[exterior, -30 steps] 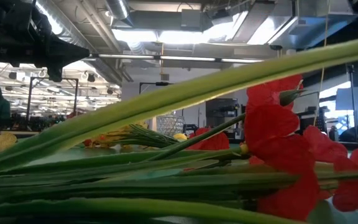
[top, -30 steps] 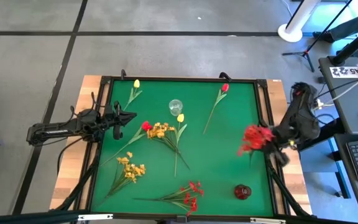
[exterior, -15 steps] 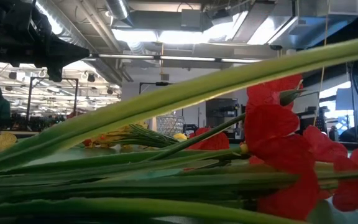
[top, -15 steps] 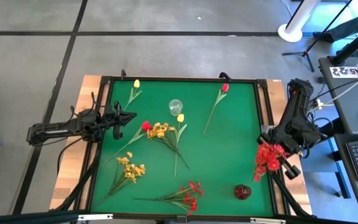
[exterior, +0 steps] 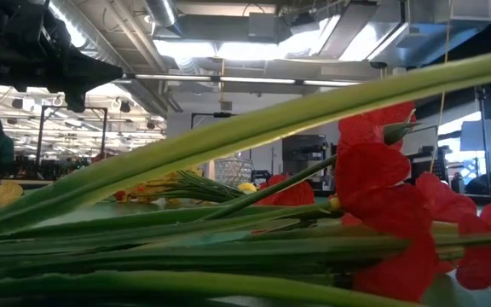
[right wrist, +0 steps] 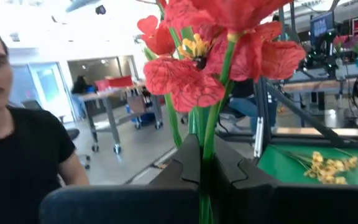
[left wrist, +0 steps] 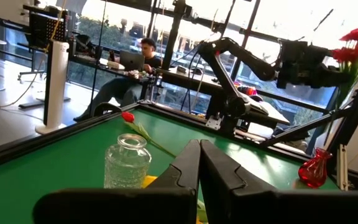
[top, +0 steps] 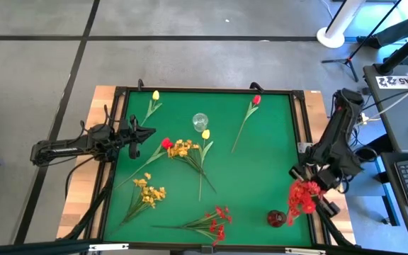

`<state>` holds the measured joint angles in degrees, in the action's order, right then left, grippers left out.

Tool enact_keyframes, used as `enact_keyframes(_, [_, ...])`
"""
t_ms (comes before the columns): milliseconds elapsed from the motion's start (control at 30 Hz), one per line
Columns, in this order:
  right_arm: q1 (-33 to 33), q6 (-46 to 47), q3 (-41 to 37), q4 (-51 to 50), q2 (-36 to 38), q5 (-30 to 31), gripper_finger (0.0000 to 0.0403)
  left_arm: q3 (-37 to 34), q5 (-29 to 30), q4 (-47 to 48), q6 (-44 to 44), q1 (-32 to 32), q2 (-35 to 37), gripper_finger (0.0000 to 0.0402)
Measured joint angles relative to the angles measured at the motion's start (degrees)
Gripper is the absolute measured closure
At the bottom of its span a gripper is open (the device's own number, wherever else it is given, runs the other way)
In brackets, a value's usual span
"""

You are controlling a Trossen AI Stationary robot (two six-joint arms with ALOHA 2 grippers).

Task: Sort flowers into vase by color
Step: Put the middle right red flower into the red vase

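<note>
A red spray (top: 302,197) sits at the lower right of the frame, just beside a red vase (top: 276,218), its stem pinched in the right tool (top: 307,185); other flowers (top: 183,149) lie scattered across the green tabletop (top: 261,163); the left tool (top: 149,132) is pressed together, empty, at mid-left.

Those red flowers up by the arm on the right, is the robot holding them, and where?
Yes. The right gripper is shut on the red spray, pinching its green stems just below the blooms. The left gripper is shut and holds nothing.
</note>
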<state>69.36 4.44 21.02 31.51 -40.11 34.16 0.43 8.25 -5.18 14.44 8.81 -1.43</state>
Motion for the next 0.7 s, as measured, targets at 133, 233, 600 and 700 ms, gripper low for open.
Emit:
enact_keyframes(133, [0.0,-0.2,0.0,0.2,-2.4,1.4,0.0399,0.0,0.0,0.0,0.0,0.0,0.0,0.0397])
enact_keyframes(233, [0.0,-0.2,0.0,0.4,-3.8,1.6,0.0400,0.0,0.0,0.0,0.0,0.0,0.0,0.0397])
enact_keyframes(600, [0.0,0.9,0.0,-1.7,-7.1,6.0,0.0399,0.0,0.0,0.0,0.0,0.0,0.0,0.0397])
enact_keyframes(700, [0.0,1.1,0.0,-2.1,-8.3,7.6,0.0398,0.0,0.0,0.0,0.0,0.0,0.0,0.0397])
